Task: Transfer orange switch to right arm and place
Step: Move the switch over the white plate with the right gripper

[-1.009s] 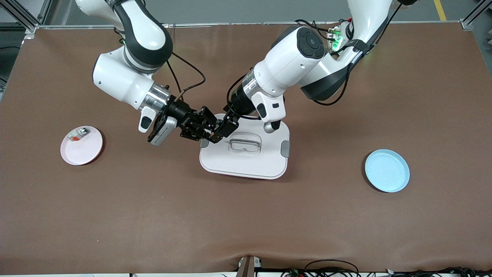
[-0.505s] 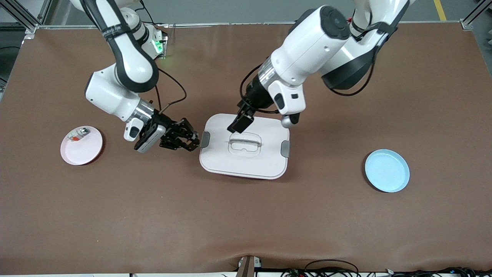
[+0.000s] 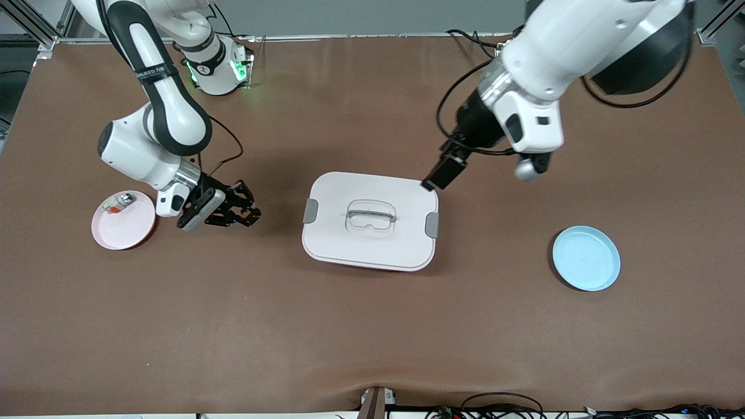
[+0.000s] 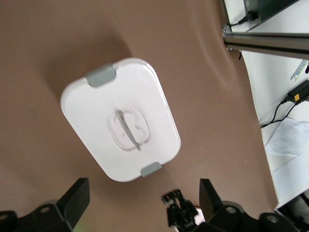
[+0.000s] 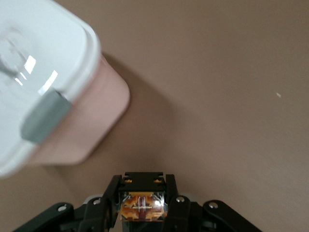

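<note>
Since the orange switch (image 5: 143, 205) is sitting clamped in the right gripper (image 3: 249, 213), I'd say the handover part is done and only the placing is left. That gripper is low over bare table, at about 9 o'clock from the lidded box (image 3: 370, 220), between it and the pink plate (image 3: 131, 230), which holds a small white-grey piece (image 3: 119, 202). My guess is the pink plate is the drop spot since it's closest, but the blue plate (image 3: 586, 258) at 4 o'clock from the box is empty, so can't say for sure. The left gripper (image 3: 439, 176) is over the box's 1 o'clock corner, jaws spread wide, nothing in them. In the right wrist view the switch's orange face points at the camera and its long axis seems to run finger to finger.
</note>
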Action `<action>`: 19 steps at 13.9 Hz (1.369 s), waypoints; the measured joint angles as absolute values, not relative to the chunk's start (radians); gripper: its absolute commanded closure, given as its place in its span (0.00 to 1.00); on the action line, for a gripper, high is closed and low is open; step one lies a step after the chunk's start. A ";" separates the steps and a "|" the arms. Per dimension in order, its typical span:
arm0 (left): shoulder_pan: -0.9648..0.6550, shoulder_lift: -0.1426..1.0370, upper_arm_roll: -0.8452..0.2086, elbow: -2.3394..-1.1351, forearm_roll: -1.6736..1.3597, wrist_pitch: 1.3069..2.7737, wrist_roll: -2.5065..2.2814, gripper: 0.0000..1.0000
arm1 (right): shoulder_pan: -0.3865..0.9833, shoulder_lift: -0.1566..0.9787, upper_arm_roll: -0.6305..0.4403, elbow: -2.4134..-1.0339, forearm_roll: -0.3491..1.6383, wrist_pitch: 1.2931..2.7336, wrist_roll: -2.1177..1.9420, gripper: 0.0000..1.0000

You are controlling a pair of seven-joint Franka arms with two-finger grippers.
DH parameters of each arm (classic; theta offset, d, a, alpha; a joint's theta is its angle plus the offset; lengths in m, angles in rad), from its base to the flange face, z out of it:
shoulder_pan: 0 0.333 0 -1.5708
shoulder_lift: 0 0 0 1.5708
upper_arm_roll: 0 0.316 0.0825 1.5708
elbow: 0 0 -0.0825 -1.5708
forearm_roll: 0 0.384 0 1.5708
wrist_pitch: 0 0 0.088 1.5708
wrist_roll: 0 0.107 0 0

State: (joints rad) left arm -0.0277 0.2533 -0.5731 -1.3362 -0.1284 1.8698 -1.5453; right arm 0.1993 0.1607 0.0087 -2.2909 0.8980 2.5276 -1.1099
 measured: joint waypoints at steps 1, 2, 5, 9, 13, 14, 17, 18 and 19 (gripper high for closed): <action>-0.002 0.236 -0.573 -1.336 -0.128 1.831 -1.488 0.00 | 0.170 0.155 0.008 -2.306 0.833 2.511 -1.114 1.00; 0.022 0.225 -0.572 -1.337 -0.128 1.798 -1.428 0.00 | 0.141 0.150 0.008 -2.321 0.780 2.496 -1.130 1.00; 0.102 0.212 -0.572 -1.338 -0.128 1.715 -1.201 0.00 | 0.039 0.145 0.007 -2.374 0.720 2.486 -1.303 1.00; 0.183 0.181 -0.569 -1.338 -0.128 1.644 -0.908 0.00 | -0.140 0.146 0.003 -2.421 0.617 2.484 -1.612 1.00; 0.282 0.175 -0.565 -1.339 -0.123 1.603 -0.641 0.00 | -0.273 0.146 0.002 -2.424 0.344 2.498 -1.666 1.00; 0.308 0.175 -0.564 -1.339 -0.113 1.595 -0.571 0.00 | -0.294 0.147 0.002 -2.424 0.274 2.515 -1.673 1.00; 0.378 0.173 -0.563 -1.339 -0.068 1.564 -0.347 0.00 | -0.325 0.153 0.002 -2.423 0.096 2.569 -1.681 1.00; 0.399 0.169 -0.563 -1.339 -0.057 1.554 -0.278 0.00 | -0.329 0.161 0.003 -2.422 0.063 2.595 -1.692 1.00; 0.422 0.165 -0.562 -1.341 -0.053 1.545 -0.223 0.00 | -0.331 0.173 0.003 -2.419 0.025 2.614 -1.711 1.00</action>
State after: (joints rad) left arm 0.4223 0.1648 -0.5621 -1.3405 -0.0530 1.5446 -0.2231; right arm -0.3310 0.1735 0.0026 -2.4187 0.0248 2.6145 -1.7105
